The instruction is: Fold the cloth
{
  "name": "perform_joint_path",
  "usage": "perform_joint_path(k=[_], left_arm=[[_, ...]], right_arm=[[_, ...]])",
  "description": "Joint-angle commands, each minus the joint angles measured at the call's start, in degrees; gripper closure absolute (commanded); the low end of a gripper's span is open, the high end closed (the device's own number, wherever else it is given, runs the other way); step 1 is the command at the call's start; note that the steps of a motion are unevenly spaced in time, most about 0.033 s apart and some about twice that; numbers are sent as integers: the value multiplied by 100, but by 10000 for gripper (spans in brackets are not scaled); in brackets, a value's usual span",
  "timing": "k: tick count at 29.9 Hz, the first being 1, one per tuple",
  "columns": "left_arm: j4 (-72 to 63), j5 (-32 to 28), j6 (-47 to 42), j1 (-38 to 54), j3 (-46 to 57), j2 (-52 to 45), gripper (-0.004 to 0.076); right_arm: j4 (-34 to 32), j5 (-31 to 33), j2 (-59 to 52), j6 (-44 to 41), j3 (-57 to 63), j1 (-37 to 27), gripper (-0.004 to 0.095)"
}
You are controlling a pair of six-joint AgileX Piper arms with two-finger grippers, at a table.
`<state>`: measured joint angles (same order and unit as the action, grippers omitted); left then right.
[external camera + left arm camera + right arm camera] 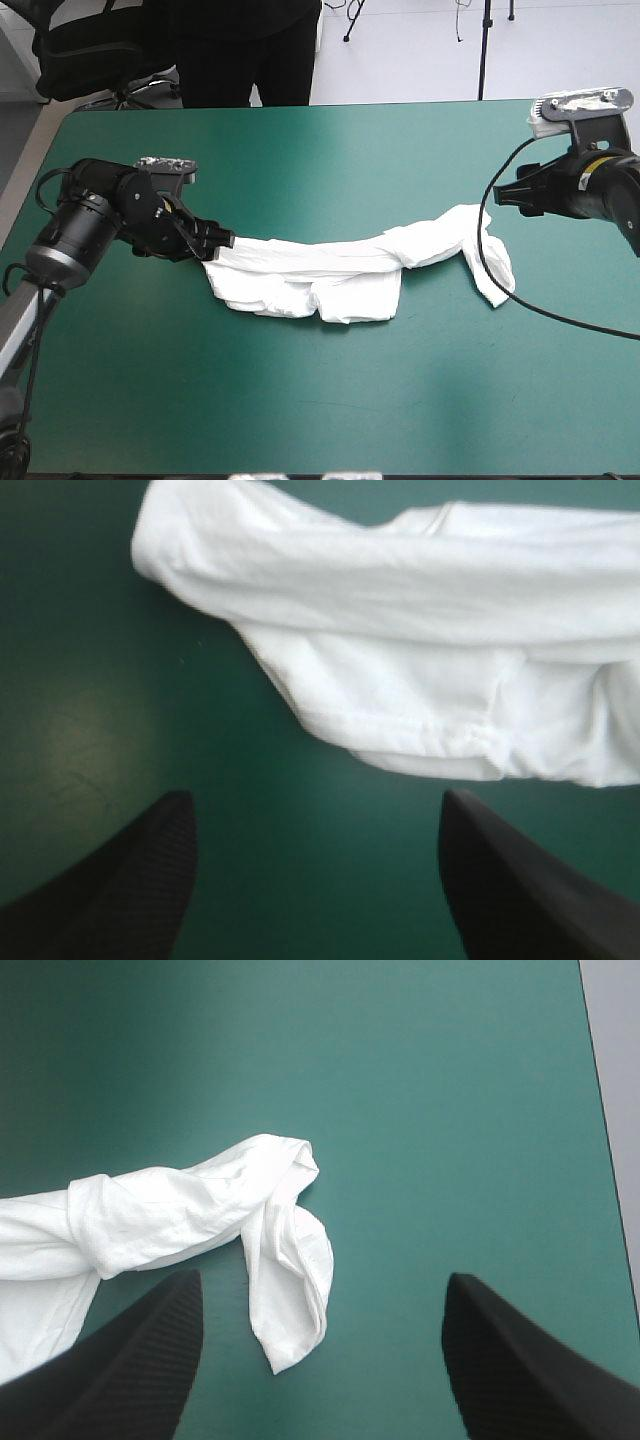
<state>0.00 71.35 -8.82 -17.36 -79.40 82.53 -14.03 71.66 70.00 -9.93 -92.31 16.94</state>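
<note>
The white T-shirt [350,270] lies stretched in a long twisted band across the middle of the teal-green table, a sleeve end drooping at its right. My left gripper [210,243] sits at the shirt's left end, open, its fingers apart with bare cover between them; the shirt's hem [400,690] lies just ahead of it. My right gripper [505,195] hovers off the shirt's right end, open and holding nothing. In the right wrist view the twisted end [200,1215] and hanging sleeve [290,1290] lie ahead of the left finger.
Bare teal-green cover [300,400] spreads in front of the shirt and behind it. The table's right edge [605,1110] runs close beside my right gripper.
</note>
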Motion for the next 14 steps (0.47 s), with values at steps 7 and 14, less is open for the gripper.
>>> perform_joint_path(k=[7,14], left_arm=[[163,-1016,-493,-21,1022,430,232],[66,-1549,-535,-21,1027,1092,232]], right_arm=[[-30,-12,-160,136,-118,-36,264],[2,-12,-160,199,-113,-25,264]])
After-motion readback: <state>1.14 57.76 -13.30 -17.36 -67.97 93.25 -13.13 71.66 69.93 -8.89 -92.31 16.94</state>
